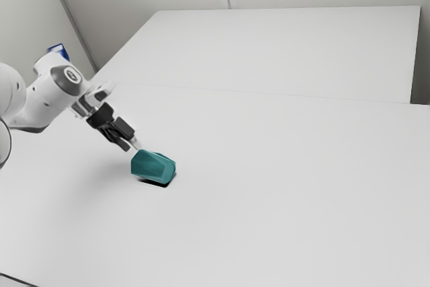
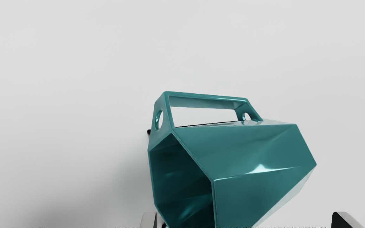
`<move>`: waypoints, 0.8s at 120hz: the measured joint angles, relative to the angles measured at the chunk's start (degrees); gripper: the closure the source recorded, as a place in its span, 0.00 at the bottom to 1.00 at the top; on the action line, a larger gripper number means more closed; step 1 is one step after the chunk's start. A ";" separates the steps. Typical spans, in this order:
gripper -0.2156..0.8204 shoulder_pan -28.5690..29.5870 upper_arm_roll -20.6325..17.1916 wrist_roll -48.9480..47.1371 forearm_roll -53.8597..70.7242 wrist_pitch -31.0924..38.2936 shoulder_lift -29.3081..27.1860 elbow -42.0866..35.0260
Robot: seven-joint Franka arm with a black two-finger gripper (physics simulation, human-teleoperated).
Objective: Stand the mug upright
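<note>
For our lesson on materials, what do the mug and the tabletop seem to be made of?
The mug looks like glossy teal glazed ceramic, though smooth plastic is possible: bright highlights run along its crisp facets. The tabletop looks matte white, perhaps laminate or painted board, being evenly pale without visible grain.

Mug partly beyond the wrist view's edge, arm beyond the exterior view's.

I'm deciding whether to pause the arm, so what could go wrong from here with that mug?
The mug lies on its side, its mouth near one finger of the open gripper, so that finger might catch the rim. Its slanted, faceted walls might also slip or turn in a grasp.
</note>
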 joint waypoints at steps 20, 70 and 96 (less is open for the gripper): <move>0.21 0.98 0.04 3.19 -2.10 0.11 0.68 -1.30; 0.21 1.27 0.04 8.19 -9.20 -0.59 1.94 -3.90; 0.21 1.61 0.04 9.68 -12.66 -1.62 2.07 -4.92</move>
